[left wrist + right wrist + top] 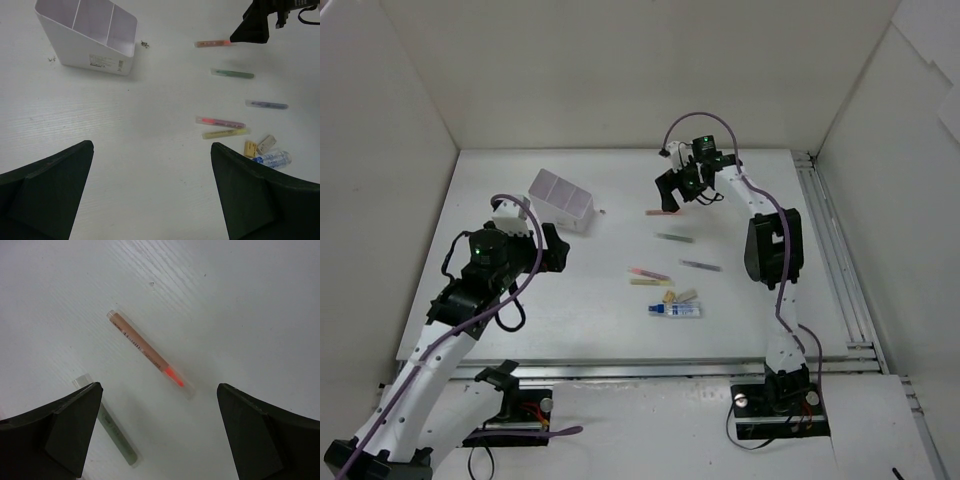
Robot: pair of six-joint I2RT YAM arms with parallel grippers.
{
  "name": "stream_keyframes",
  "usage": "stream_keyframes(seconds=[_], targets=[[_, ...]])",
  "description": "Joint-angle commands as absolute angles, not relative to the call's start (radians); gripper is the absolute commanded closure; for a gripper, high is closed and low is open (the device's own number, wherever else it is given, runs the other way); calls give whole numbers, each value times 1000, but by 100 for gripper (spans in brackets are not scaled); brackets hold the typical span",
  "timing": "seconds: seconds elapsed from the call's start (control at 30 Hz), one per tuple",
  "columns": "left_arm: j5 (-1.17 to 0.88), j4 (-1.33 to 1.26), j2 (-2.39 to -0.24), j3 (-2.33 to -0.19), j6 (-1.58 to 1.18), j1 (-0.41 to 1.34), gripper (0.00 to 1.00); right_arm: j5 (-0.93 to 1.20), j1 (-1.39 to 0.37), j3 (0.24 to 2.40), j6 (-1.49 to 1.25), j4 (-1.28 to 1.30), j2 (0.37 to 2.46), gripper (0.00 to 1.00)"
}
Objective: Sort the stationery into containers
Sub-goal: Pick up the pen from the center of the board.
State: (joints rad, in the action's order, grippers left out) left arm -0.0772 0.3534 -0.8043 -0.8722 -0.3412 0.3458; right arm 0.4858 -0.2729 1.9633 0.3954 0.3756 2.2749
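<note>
Scattered pens (220,122) (white box (95,55) apart)

— From above, behind the bases, we see the whole worktop (520,320).
— Our left wrist looks down on it from well above; our right wrist sits close over the red pen (147,352) and green pen (119,439), shared by all three.

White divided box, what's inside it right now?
The white box shows three side-by-side compartments with nothing visible in them. In the left wrist view its front wall covers the compartment floors and the picture edge cuts off its back.
</note>
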Motion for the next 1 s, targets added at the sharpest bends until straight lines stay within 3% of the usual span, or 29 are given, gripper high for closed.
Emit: stream_keyframes(seconds=[0.0, 0.5, 0.8, 0.97], targets=[[-63, 324, -804, -891, -308, 342, 0, 531, -296, 2118, 408, 515, 2362, 3], [-5, 351, -815, -904, -287, 333, 0, 376, -362, 2491, 382, 873, 2603, 2], [-5, 348, -831, -904, -285, 333, 0, 233, -387, 2459, 413, 882, 2612, 2], [29, 356, -845, -913, -288, 333, 0, 317, -397, 2382, 497, 881, 2560, 13]])
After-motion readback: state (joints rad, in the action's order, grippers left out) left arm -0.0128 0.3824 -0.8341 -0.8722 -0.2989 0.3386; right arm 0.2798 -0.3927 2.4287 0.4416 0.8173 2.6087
